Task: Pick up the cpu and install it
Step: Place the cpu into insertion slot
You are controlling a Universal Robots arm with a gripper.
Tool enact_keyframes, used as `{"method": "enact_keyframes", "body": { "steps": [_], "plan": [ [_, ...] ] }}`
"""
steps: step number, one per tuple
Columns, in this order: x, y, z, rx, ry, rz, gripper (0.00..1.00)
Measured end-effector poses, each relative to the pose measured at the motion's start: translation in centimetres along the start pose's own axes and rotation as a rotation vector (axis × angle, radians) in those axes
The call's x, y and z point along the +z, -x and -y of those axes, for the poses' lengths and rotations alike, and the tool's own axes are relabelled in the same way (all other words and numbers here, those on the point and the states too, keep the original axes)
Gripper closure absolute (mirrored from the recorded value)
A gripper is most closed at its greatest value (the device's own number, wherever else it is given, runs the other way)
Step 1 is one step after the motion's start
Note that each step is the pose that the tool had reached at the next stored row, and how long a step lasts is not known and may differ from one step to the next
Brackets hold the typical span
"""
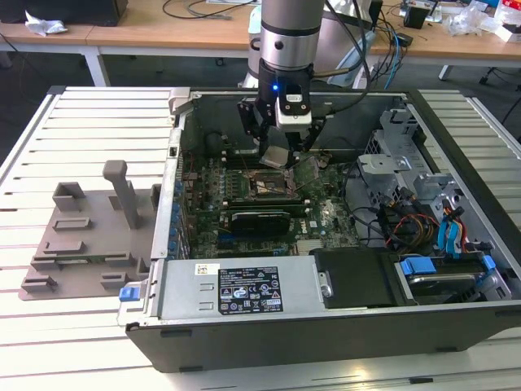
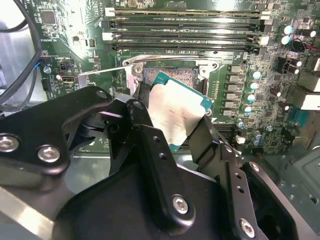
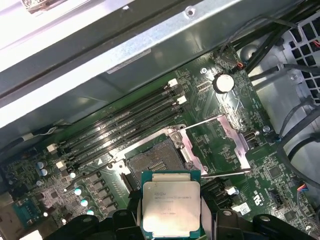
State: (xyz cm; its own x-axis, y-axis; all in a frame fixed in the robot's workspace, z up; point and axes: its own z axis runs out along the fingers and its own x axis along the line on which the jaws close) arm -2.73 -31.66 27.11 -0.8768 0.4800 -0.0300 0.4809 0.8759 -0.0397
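Holding: I have the cpu (image 1: 276, 157) clenched between the jaws of the gripper (image 1: 278, 155), its silver top plate showing in both wrist views (image 3: 171, 206) (image 2: 175, 116).
Left of the case: the grey plastic tray (image 1: 81, 236) lies on the slatted table (image 1: 49, 155), at the exterior view's left, well apart from my arm.
Middle: the open computer case (image 1: 244, 285) holds the motherboard (image 1: 244, 213); the cpu hangs just above the socket (image 3: 155, 162), tilted in the second wrist view, not yet seated.
Socket state: the load frame (image 3: 220, 145) is swung open beside the socket, and the memory slots (image 3: 125, 125) run along its far side.
Right of the case: drive bays and cable bundles (image 1: 423, 220), away from the work.
Step in hand: as I judge it, carrying is done and placing is under way.
Next move calls for: levelling the chip, squaring its edges to the socket, and a gentle straight descent; I would not force it.
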Motion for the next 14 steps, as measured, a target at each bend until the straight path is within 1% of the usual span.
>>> {"method": "enact_keyframes", "body": {
  "steps": [7,11,14],
  "plan": [
    [0.01,0.00,0.00,0.045,-0.0017,-0.0016,0.45],
    [0.02,0.00,0.00,0.082,-0.0034,-0.0027,0.45],
    [0.02,0.00,0.00,0.096,-0.0040,-0.0031,0.45]
  ]
}}
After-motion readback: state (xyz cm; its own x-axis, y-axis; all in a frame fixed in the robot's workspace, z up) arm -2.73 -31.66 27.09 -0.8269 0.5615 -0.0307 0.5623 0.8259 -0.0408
